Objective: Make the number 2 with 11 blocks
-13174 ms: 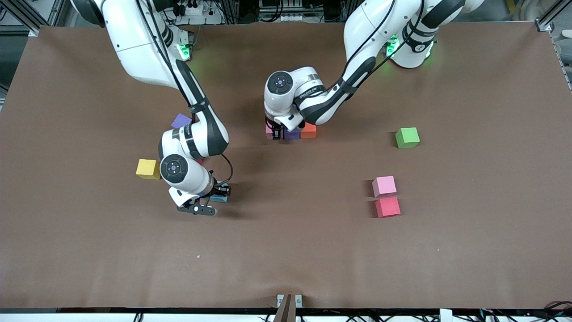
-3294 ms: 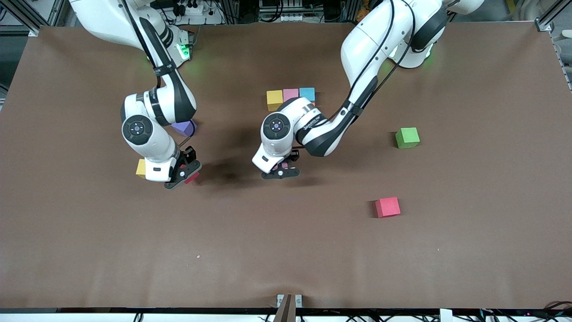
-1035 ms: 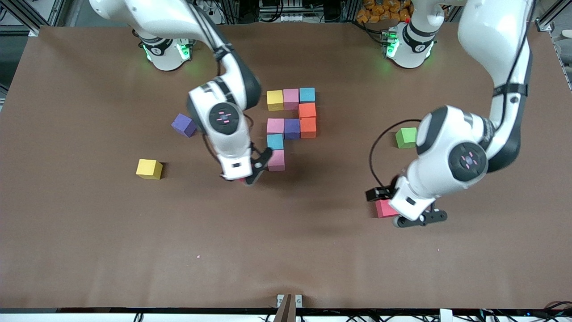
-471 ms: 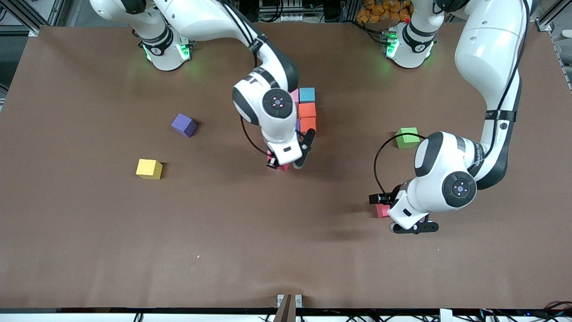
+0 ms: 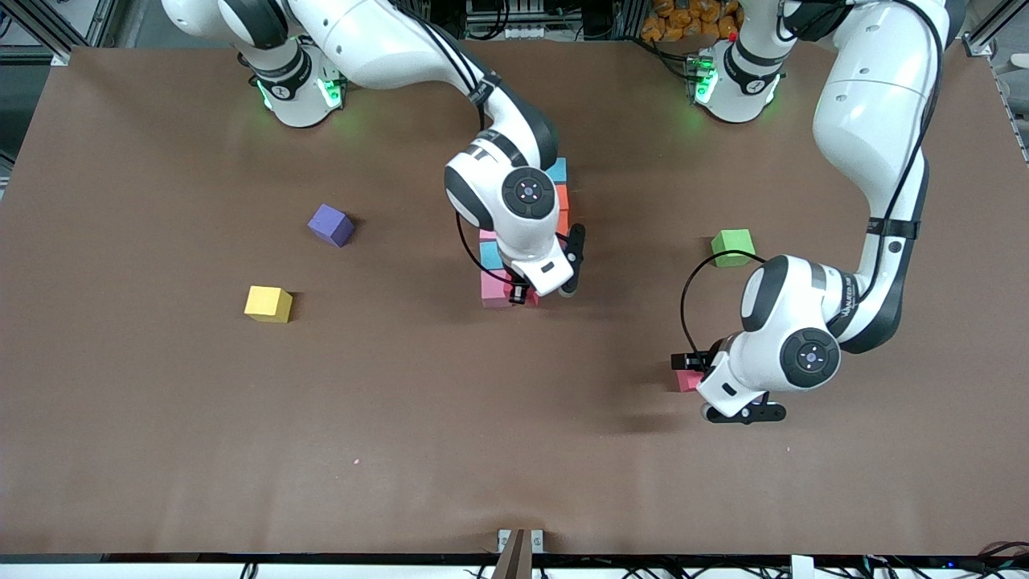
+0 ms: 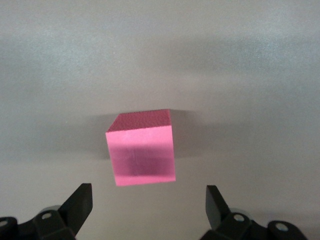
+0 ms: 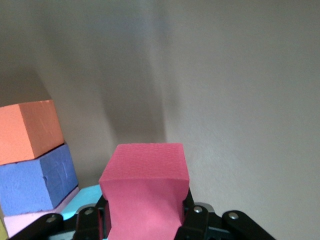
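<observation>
While the right gripper is carrying a red block pinched between its fingers, just over the pink block at the near end of the half-built 2, I'm judging the bottom row is starting; next I'm lowering it flush beside that pink. My left gripper is hanging spread wide over the other red block, which is sitting apart toward the left arm's end, ready for closing.
</observation>
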You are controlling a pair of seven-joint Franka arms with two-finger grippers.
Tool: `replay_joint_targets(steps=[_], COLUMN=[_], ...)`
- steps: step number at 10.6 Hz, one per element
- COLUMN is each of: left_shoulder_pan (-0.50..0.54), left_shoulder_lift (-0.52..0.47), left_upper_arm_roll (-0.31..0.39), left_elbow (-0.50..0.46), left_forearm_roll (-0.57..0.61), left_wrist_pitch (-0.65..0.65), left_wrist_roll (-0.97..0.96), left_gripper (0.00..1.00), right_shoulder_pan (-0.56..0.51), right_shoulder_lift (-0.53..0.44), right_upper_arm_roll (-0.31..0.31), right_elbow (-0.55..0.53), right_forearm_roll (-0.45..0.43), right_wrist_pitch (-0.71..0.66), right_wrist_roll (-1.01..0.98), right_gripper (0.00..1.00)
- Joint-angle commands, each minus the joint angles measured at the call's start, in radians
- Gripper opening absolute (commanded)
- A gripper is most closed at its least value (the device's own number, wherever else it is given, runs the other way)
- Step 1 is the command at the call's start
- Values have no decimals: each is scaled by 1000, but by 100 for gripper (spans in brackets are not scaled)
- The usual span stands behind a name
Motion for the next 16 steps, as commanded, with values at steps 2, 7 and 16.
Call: replay_joint_targets(steps=[2,7,16], left_shoulder_pan=[2,8,26], left_shoulder_lift=[19,48,88], left_upper_arm_roll=[-4,-3,-3], left_elbow=[5,-4,-8], left_forearm_roll=[21,29,59], left_wrist_pitch=[18,21,73], left_wrist_roll=[24,94,73], left_gripper=[100,100,100], right_shoulder_pan=[-4,-4,-3], right_shoulder_lift=[71,100,131], right_upper_arm_roll=[31,39,36], right_elbow=[99,105,105], right_forearm_roll=[-5,-13,-49], right_wrist_pitch=[-28,-28,-23], right_wrist_roll=[-33,-65,-65], right_gripper=[23,23,23])
